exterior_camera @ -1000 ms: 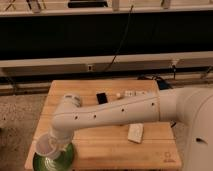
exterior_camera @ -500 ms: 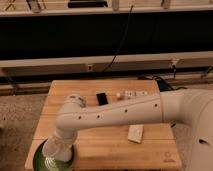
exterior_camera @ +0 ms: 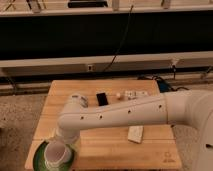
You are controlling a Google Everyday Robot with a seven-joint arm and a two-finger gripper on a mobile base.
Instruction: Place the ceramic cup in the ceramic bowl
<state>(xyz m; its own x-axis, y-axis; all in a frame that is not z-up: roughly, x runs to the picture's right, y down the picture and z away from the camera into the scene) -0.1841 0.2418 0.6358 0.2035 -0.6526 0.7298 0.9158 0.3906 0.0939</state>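
Over the last half second the white arm [exterior_camera: 130,112] has been shifting its pincer slightly at a level height over the near left corner of the wooden tabletop [exterior_camera: 107,142], and more of the ceramic bowl [exterior_camera: 39,157] is now showing there than before. At far left, the green dish is sitting at the front edge of the tabletop, its rim partly covered by the arm's wrist. The pincer [exterior_camera: 59,150] is hanging directly above the bowl's middle, pointing down, and the pale rounded shape at its tip appears to be the ceramic cup [exterior_camera: 56,154], lying inside the bowl's outline and right under the pincer; whether the cup is resting on the dish or is just above it cannot be told, but the pincer is spread open. Moving right, a small black object [exterior_camera: 101,98] is lying flat near the far side of the tabletop, with a few small pale items [exterior_camera: 131,94] just beyond it. Farther right, a flat white rectangular block [exterior_camera: 135,133] is lying below the arm, well apart from the bowl.
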